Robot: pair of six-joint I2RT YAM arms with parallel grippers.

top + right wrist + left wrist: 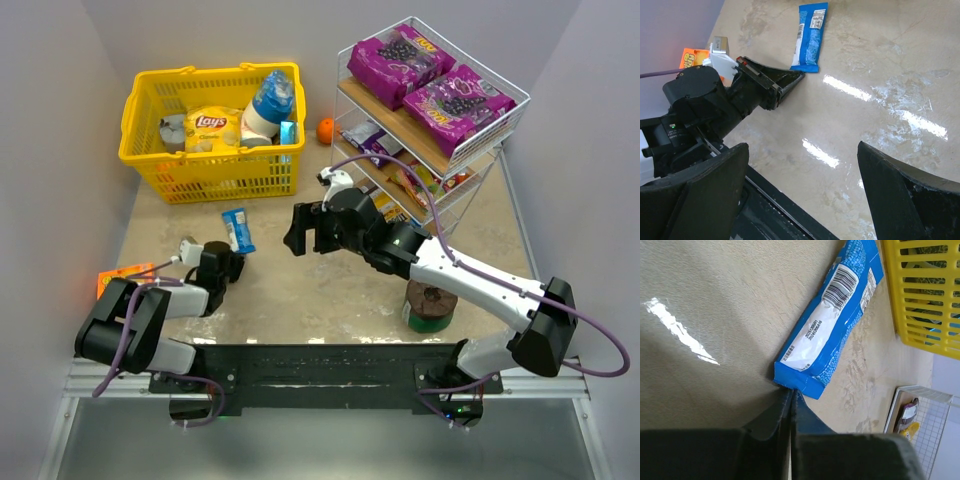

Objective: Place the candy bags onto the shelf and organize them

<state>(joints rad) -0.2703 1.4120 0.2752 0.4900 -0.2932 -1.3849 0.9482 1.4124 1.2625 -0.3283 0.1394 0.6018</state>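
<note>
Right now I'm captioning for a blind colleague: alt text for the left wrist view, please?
The left gripper, shut, meets the near edge of a blue candy packet lying barcode-up on the table; a yellow basket stands beyond.

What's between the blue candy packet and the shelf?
Top view: the right gripper, jaws open, hangs between the blue packet and the shelf; the table under it looks bare.

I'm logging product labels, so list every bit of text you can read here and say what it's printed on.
"Lay's": on the yellow chip bag in the yellow basket.
No other text can be read:
On the blue packet: a barcode and printed digits, too blurred.
On the purple bags on the shelf: lettering too small.
On the orange box: lettering blurred.
</note>
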